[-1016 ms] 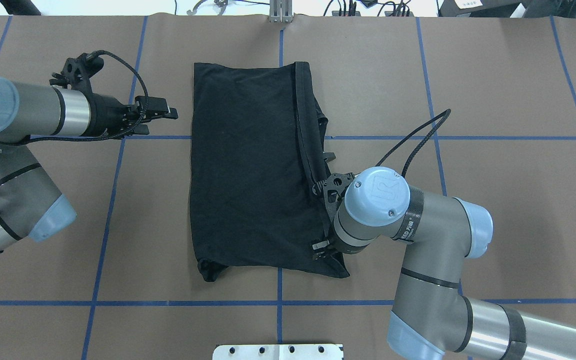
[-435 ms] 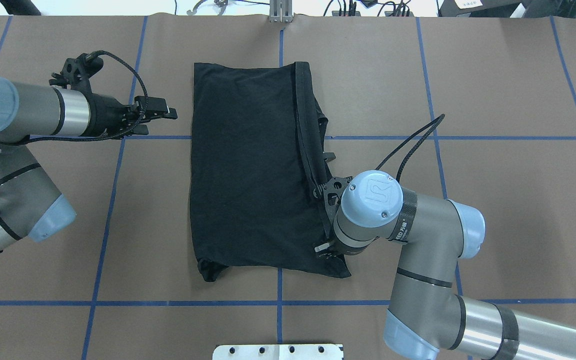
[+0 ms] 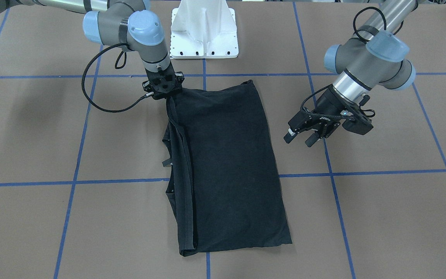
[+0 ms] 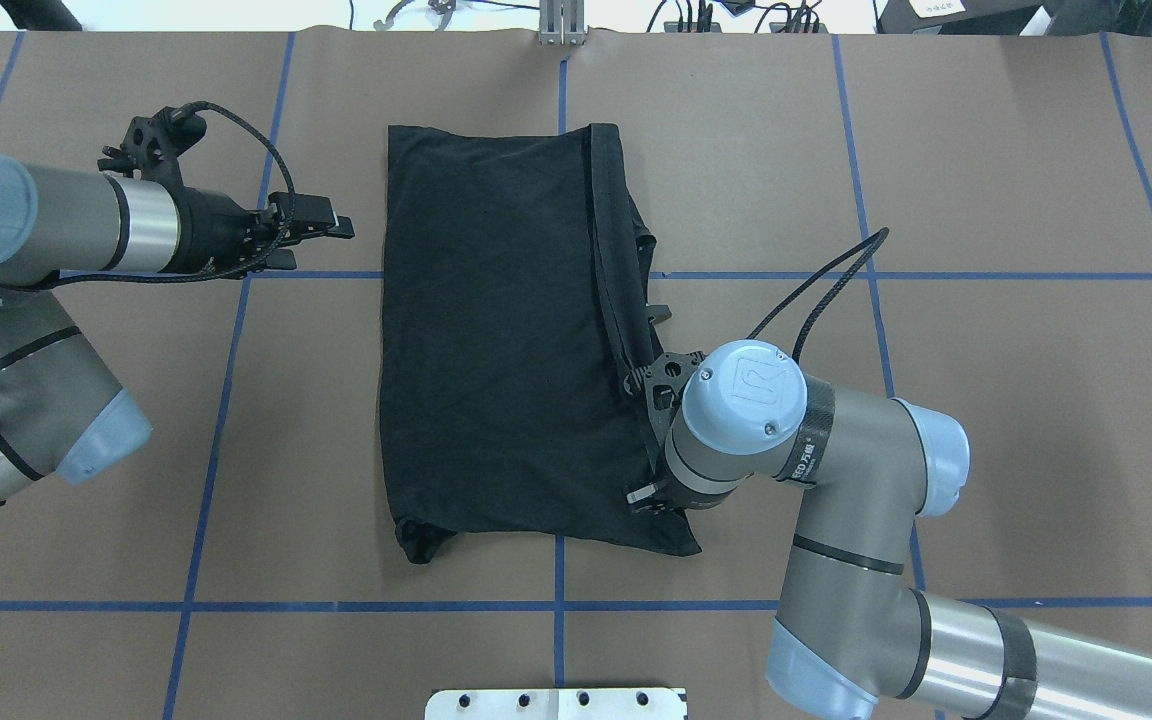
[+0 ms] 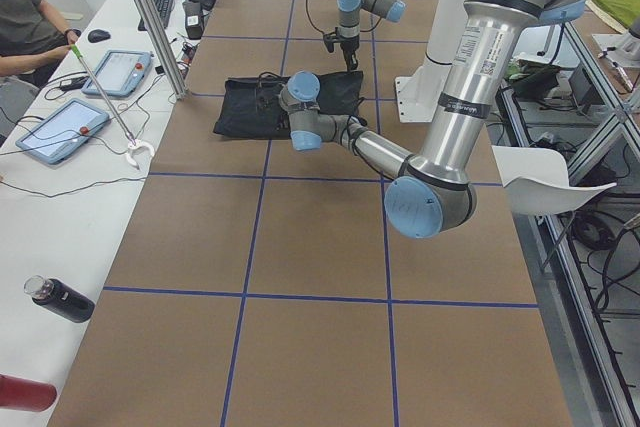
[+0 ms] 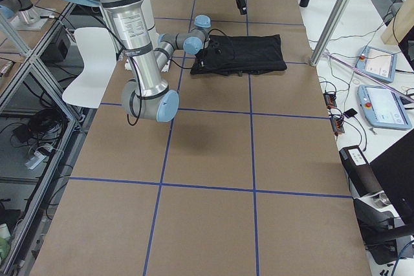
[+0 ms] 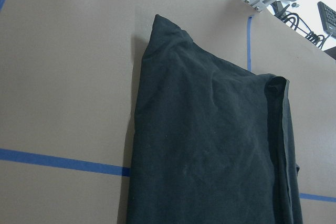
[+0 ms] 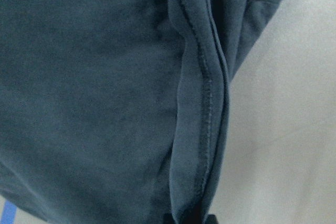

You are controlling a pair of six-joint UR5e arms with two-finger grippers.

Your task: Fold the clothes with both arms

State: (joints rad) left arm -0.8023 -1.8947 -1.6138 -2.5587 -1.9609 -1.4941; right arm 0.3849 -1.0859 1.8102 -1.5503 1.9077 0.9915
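The black T-shirt [image 4: 496,340] lies plain side up, folded into a long rectangle in the middle of the table; its logo is hidden. It also shows in the front view [image 3: 227,162] and the left wrist view [image 7: 210,150]. My right gripper [image 3: 165,95] stands straight down on the shirt's near right corner and is closing on the doubled hem [image 8: 202,103]; in the overhead view [image 4: 648,492] my wrist mostly hides it. My left gripper [image 4: 321,240] is open and empty. It hovers to the left of the shirt, apart from it, and shows in the front view [image 3: 298,138].
The white pedestal base [image 3: 203,31] stands at the robot's side of the table. An aluminium post [image 4: 561,25] rises at the far edge. Blue tape lines [image 4: 216,420] cross the brown cover. A side bench holds tablets [image 5: 70,127] and bottles [image 5: 60,299].
My right arm has come down a little at the shirt's corner, nudging the hem there. The left arm has not moved.
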